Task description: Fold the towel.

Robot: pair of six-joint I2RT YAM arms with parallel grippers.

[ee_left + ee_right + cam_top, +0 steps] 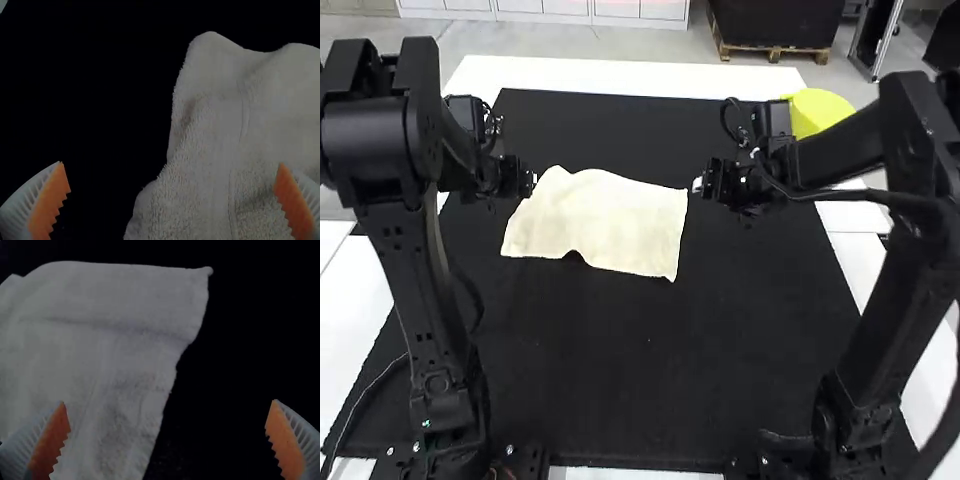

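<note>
Towel [605, 222] lay fairly flat between the left pincer [171, 163] and the right pincer [168, 401], both gaping wide with nothing in them, and it looked light, soft and kinda floppy, so pinching the corners [682, 194] nearest each one seemed the safest bet.
</note>
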